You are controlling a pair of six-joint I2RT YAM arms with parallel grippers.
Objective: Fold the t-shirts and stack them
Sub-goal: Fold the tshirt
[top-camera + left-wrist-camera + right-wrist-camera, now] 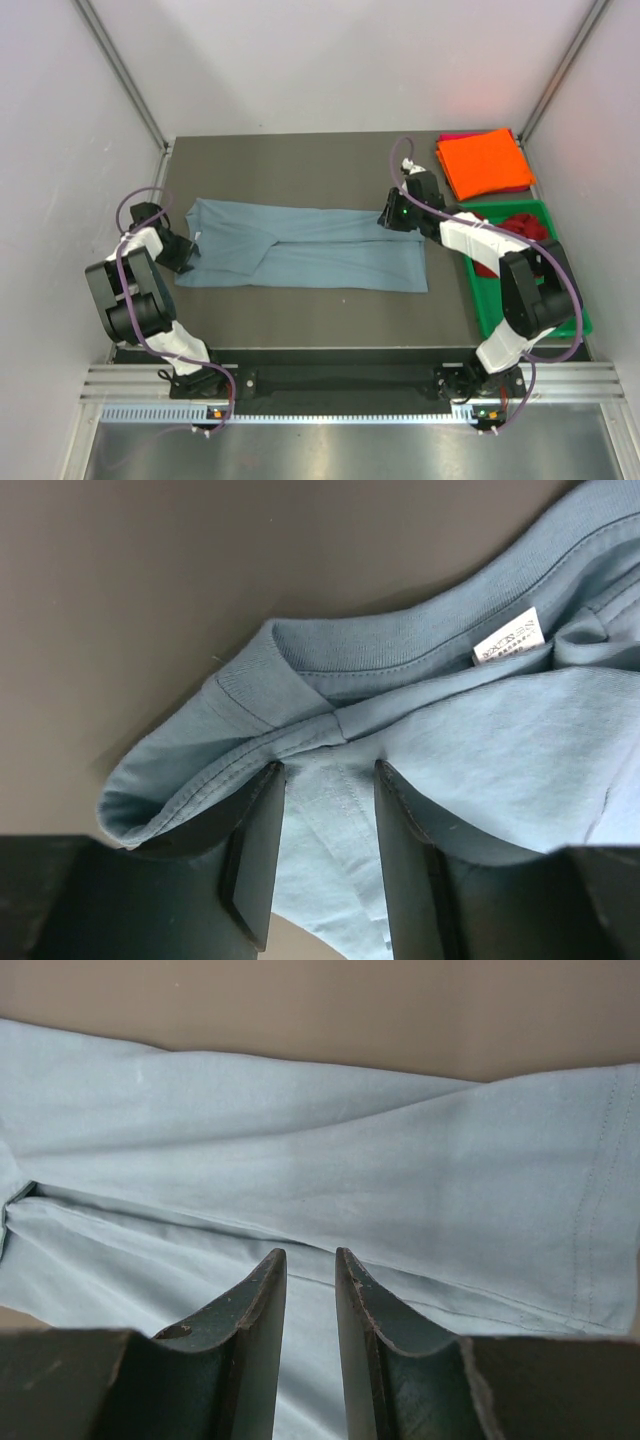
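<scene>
The dusty blue-grey t-shirt (310,250) lies folded lengthwise across the middle of the table. My left gripper (188,250) is at its collar end. In the left wrist view the collar with its white label (508,637) bunches just ahead of the left gripper (329,770), which is open, with loose cloth lying in the gap. My right gripper (388,215) is at the hem end's far corner. In the right wrist view it (310,1255) stands slightly open over the flat shirt (330,1160), pinching nothing. A folded orange t-shirt (487,162) rests on a magenta-pink one (452,136) at the back right.
A green plastic tray (505,315) stands along the right edge and holds a crumpled dark red t-shirt (520,228). White walls close in the table on the left, right and back. The right arm's forearm reaches over the tray.
</scene>
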